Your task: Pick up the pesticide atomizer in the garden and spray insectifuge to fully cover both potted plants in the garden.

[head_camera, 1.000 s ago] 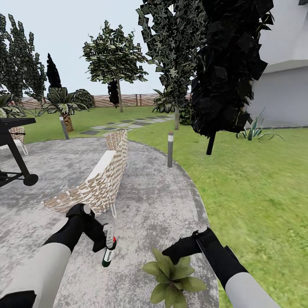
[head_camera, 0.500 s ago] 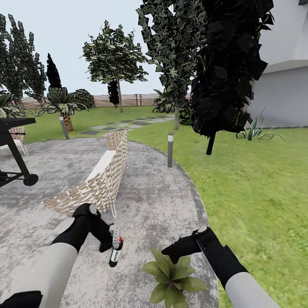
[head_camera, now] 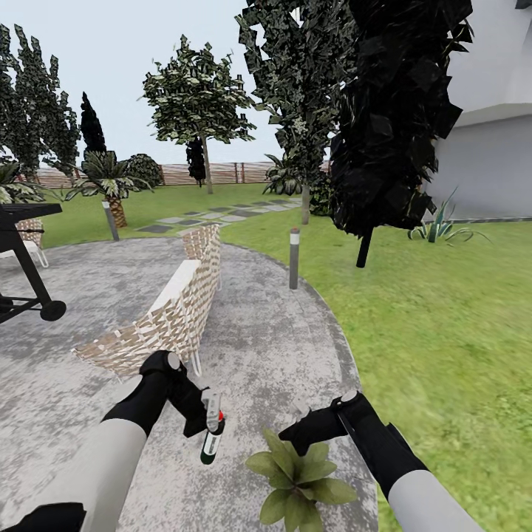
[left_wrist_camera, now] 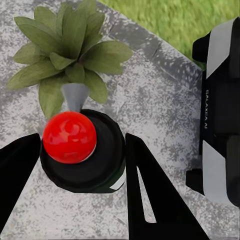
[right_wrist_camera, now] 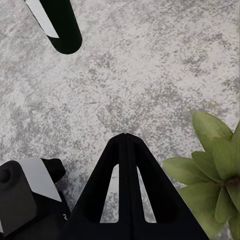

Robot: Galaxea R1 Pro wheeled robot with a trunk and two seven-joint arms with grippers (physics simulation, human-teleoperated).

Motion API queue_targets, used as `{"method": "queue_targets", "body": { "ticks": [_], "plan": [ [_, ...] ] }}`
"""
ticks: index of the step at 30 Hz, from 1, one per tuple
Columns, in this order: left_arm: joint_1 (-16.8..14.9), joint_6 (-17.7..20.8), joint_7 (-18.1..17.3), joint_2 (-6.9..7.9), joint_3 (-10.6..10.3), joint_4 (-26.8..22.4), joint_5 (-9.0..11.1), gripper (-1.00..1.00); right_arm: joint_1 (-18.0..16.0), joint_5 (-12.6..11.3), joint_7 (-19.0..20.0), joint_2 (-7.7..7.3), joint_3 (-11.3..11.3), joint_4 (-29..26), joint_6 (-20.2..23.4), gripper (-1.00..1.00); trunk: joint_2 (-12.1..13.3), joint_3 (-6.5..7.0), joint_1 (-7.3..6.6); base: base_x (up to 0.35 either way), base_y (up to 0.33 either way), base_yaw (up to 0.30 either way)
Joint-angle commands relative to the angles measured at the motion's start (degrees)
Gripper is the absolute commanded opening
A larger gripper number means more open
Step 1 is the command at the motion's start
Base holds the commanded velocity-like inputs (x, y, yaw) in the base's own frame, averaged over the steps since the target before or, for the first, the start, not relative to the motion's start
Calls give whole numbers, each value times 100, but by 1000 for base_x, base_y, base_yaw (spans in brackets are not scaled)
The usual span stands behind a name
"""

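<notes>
- The left gripper [head_camera: 208, 423] is pinching the pesticide atomizer [head_camera: 212, 439], which is hanging tilted, nozzle end uppermost, above the stone patio [head_camera: 281, 347].
- In the left wrist view the fingers [left_wrist_camera: 150, 200] are pressing on either side of the atomizer's dark body [left_wrist_camera: 100, 170], with its red cap [left_wrist_camera: 69, 137] and grey nozzle [left_wrist_camera: 75, 96] facing the potted plant [left_wrist_camera: 67, 55].
- The right gripper [head_camera: 303, 432] is hovering just beside that potted plant [head_camera: 295, 476]; its fingers [right_wrist_camera: 125, 190] are pressed together, holding nothing.
- The plant is sitting on the patio just beside the right gripper, near the lawn [head_camera: 443, 332] edge.
- Beyond the left gripper a wicker chair [head_camera: 166, 310] is standing on the patio.
- Farther off, a grey bollard lamp [head_camera: 294, 258] is standing at the patio rim.
- Well beyond, trees [head_camera: 199, 96] and a slatted fence [head_camera: 222, 173] are closing the garden.
</notes>
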Motion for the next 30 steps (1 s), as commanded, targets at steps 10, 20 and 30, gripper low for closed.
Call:
{"method": "queue_targets", "body": {
  "ticks": [10,20,30],
  "plan": [
    [-4,67,-33,-65,-546,20,-36,-100,-3,7,37,155,879,-208,48,-100,-3,-6,0,0,0,0],
    [33,48,-33,-68,-721,22,-40,-100,-3,-8,42,152,901,-1046,94,-100,-3,-6,0,0,0,0],
    [57,41,-33,-182,-1017,22,-13,-100,-3,-8,44,149,902,-1135,101,-100,-3,-6,0,0,0,0]
  ]
}}
